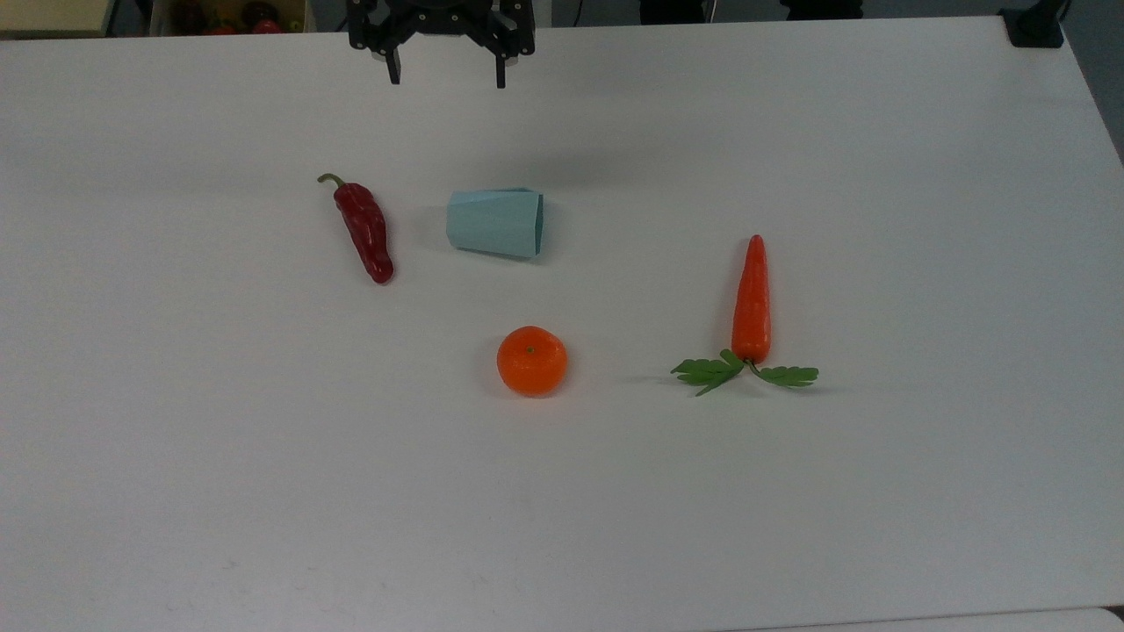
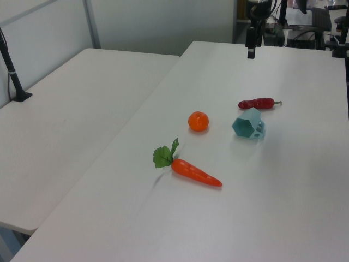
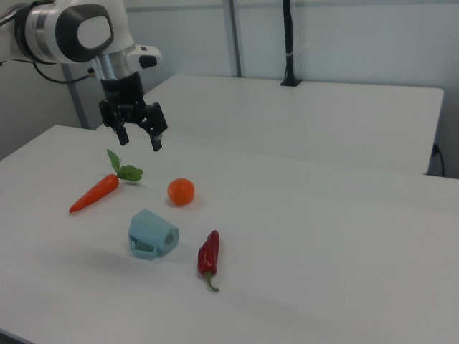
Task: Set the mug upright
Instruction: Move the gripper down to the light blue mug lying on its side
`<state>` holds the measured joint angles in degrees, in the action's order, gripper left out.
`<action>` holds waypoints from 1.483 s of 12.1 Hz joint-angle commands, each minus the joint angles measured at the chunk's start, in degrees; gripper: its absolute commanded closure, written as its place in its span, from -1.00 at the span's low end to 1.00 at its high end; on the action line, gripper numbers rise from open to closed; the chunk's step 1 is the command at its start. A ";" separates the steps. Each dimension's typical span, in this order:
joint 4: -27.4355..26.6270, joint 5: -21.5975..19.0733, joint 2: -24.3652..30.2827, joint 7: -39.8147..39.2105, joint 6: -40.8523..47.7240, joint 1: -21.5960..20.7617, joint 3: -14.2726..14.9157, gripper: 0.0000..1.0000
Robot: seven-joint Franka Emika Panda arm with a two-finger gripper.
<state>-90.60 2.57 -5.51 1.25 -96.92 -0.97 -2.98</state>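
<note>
We find the mug [image 1: 494,223] lying on its side on the white table [image 1: 878,491], near the middle; in the top view its wider mouth faces the top view's right, and in the left view the hexagonal opening [image 2: 246,124] shows a darker teal inside; a red chili pepper [image 1: 363,228] lies just to the top view's left of it, apart; a mandarin [image 1: 531,360] sits nearer the camera in the top view, not touching the mug; a carrot [image 1: 752,303] with green leaves lies well to the top view's right; the gripper [image 1: 447,70] hangs above the far edge of the table, fingers spread wide, holding nothing, well apart from the mug.
</note>
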 commanded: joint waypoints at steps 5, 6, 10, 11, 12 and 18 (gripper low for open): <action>-2.04 -0.37 1.38 -1.34 0.15 0.00 -0.10 -1.00; -1.95 -0.29 1.29 -0.99 0.15 -0.09 -0.36 -1.00; -2.21 7.95 0.24 3.91 1.03 -2.97 -2.29 -1.00; -2.21 10.15 -0.98 5.24 1.99 -4.73 -2.73 -1.00; -2.21 12.09 -1.69 6.21 2.70 -6.22 -2.91 -1.00; -2.21 23.77 -11.08 16.30 3.67 -15.37 -2.91 -1.00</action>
<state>-93.25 21.45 -12.41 12.98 -94.46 -13.39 -6.30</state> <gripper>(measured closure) 0.000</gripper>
